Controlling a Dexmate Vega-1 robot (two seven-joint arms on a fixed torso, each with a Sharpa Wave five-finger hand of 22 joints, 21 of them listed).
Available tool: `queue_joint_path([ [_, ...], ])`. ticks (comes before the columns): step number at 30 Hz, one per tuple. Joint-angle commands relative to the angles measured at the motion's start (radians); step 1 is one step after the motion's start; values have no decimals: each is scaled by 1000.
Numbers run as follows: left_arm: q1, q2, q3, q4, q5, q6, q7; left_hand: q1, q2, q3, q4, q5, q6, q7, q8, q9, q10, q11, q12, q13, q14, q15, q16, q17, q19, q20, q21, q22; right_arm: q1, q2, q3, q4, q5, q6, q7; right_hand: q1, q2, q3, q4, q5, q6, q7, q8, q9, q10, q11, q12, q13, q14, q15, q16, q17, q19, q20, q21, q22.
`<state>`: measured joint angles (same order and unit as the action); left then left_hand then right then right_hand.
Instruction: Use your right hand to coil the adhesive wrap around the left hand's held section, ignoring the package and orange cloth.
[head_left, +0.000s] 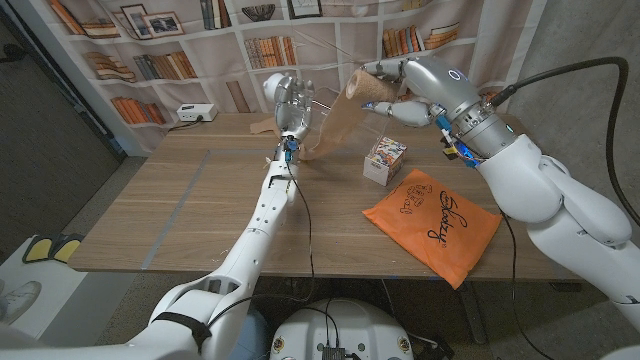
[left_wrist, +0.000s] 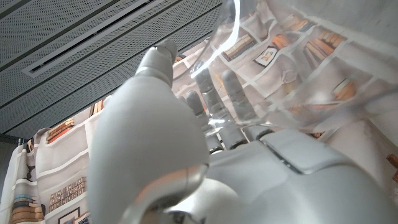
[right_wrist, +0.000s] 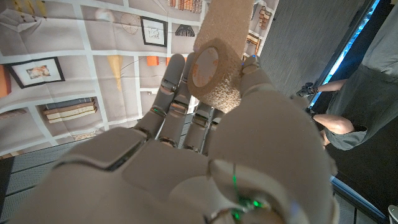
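The right hand (head_left: 400, 82) is raised above the far side of the counter (head_left: 200, 215), its fingers clamped on the roll (head_left: 372, 88) of tan wrap. In the right wrist view the roll (right_wrist: 216, 68) sits against the fingertips (right_wrist: 171, 81), its open core facing the camera, with a strip running off it. From the roll a band of wrap (head_left: 330, 125) slopes down toward the left hand (head_left: 290, 100), which is held upright over the counter's far edge. The band reaches that hand near its wrist, but whether the fingers are closed on it I cannot tell; in the left wrist view the left hand (left_wrist: 205, 143) shows its palm side, fingers (left_wrist: 233, 93) reaching up, with a sheer film in front of them.

On the counter, a small printed box (head_left: 384, 160) stands below the right hand. Just beside it lies the orange cloth (head_left: 435, 222) with dark lettering, touching the box's corner. A person (right_wrist: 360, 93) in grey shows in the right wrist view
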<state>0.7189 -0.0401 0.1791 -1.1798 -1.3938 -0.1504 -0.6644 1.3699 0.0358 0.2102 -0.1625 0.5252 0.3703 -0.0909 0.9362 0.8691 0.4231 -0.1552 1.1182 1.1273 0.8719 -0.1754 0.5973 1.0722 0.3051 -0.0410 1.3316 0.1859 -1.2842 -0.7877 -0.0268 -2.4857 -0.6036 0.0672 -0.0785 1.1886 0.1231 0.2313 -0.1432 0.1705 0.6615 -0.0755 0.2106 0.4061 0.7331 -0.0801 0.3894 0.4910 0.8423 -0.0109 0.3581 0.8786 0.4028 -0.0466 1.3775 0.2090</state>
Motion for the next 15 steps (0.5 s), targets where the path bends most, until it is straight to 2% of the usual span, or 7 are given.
queue_joint_path([
  [1,-33,-30,-11,76,-22,55,-52,85,91,9,1,-3,13,2,11,5,3,2,-2,5,49,-45,1,7,-8,0,3,0,156,13,-58,18,-24,-40,20,11,23,106,-6,5,96,-89,6,6,132,-114,32,52,102,-228,4,2,-7,-149,7,0],
  [15,-46,-42,-26,151,-29,111,-107,88,89,10,1,-4,20,3,18,-1,5,4,-5,6,46,-45,-6,9,-12,0,5,0,281,5,-122,40,-36,-85,44,10,22,107,-6,5,95,-87,4,6,129,-116,30,53,107,-228,2,5,-9,-149,15,-3],
])
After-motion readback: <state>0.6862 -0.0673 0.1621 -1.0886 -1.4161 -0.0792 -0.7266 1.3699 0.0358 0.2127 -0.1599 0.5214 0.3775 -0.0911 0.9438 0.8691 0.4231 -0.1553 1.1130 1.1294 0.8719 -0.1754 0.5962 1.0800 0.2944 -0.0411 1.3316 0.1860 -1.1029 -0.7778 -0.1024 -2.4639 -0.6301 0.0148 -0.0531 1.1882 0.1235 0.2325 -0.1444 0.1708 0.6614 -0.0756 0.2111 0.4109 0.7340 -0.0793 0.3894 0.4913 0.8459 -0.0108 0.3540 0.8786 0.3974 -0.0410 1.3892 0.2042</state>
